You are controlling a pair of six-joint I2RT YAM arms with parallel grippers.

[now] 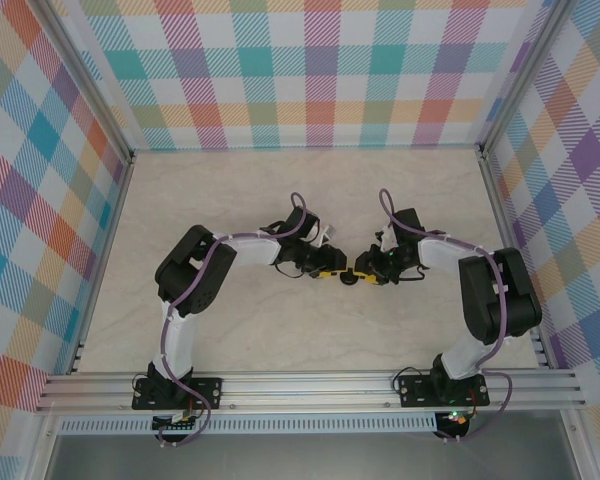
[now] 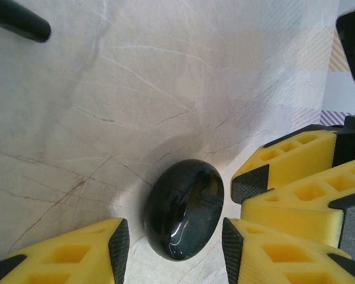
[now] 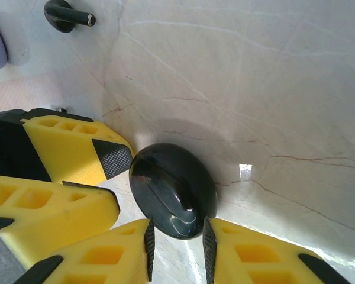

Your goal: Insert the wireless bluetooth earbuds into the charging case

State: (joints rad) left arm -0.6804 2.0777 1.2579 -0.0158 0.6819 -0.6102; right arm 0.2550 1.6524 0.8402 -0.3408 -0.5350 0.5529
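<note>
We saw the black case (image 2: 183,207) on the bench (image 2: 106,89) between the left jaws, which stood released. The right jaws' tips flanked its end, but we couldn't tell their grip.

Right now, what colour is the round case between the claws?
Glossy black: the case shows best in the left wrist view.

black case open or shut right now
Shut: the black case shows one smooth glossy closed shell, with no earbud wells exposed.
</note>
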